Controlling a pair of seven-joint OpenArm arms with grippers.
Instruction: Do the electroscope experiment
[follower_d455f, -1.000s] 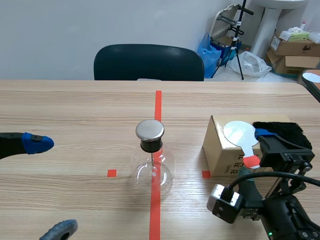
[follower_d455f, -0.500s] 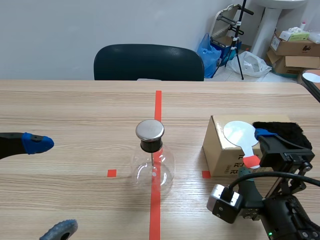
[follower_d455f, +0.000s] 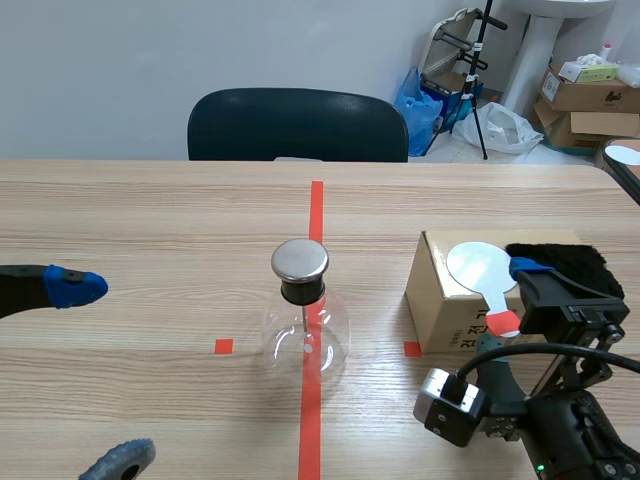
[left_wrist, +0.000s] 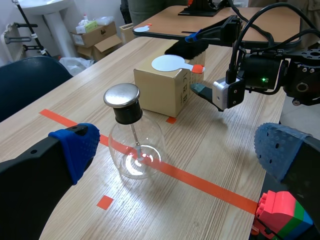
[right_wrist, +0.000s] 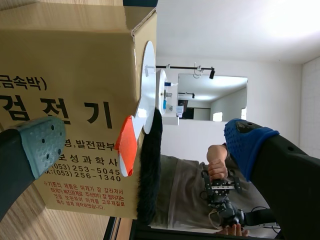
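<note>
1. Judging by its thin clear walls, the glass flask (follower_d455f: 305, 340) is light, slippery and easy to break. It stands at the middle of the tabletop (follower_d455f: 150, 210), on the red tape line, about halfway between the near and far edges. Its metal cap (follower_d455f: 300, 259) sits on a black stopper and is probably the only part meant to be touched. Squeezing the bulb would be a poor idea.
2. The piece to pick up looks to be the white disc (follower_d455f: 478, 267) with its orange handle (follower_d455f: 505, 322). It lies on top of the cardboard box (follower_d455f: 440, 300) toward the right edge, just beside a black fur pad (follower_d455f: 560, 262). It seems thin, stiff and very light. The handle juts past the box's near edge and looks like the best place to hold it, since the flat disc offers no grip.
3. The right hand (right_wrist: 145, 144) has its fingers apart, one on either side of the handle, clamped on nothing. The left hand (left_wrist: 177, 150) is spread wide and empty near the left edge, well apart from the flask.
4. Both the scene view and the left wrist view show the thin rod hanging inside the flask. Only the right wrist view shows the disc edge-on and the handle overhanging the box. The scene view and the left wrist view show how flask and box lie across the tabletop.
</note>
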